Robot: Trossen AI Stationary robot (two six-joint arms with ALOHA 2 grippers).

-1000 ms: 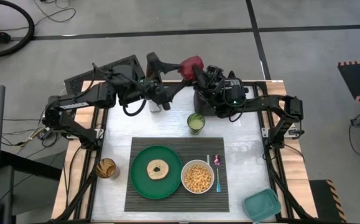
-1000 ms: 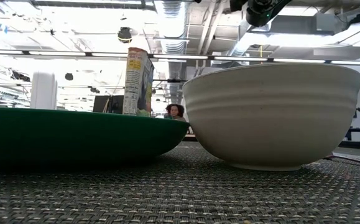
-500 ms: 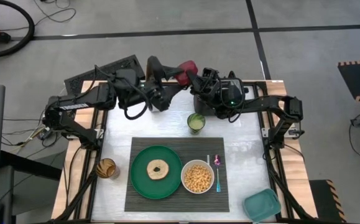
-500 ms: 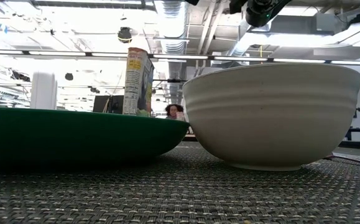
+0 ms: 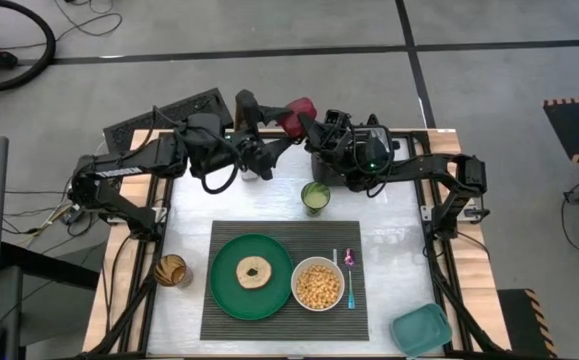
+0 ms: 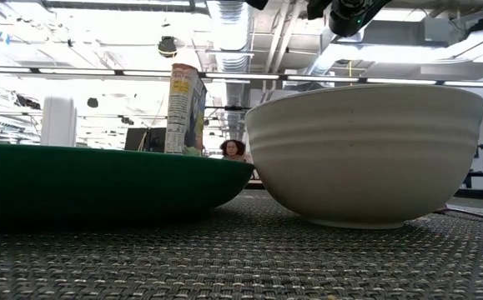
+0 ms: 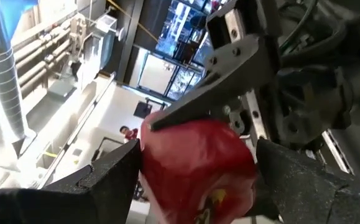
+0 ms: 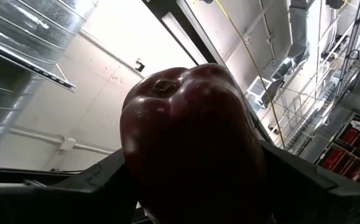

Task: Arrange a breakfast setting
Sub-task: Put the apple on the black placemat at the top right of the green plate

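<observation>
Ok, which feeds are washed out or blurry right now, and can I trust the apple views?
Right wrist view: the red apple is backlit, dark against a blown-out ceiling. Left wrist view: the apple looks soft and close between both pincers' fingers. Low view: bright ceiling lights glare behind the white bowl and green plate; near mat blurred. High view: evenly lit.

A white bowl [image 6: 364, 150] was seen standing on the dark ribbed placemat [image 6: 241, 250], just beside a green plate [image 6: 99, 179]. A printed carton [image 6: 186, 110] was seen upright behind the plate. Part of a dark arm [image 6: 345, 12] was shown above the bowl.
</observation>
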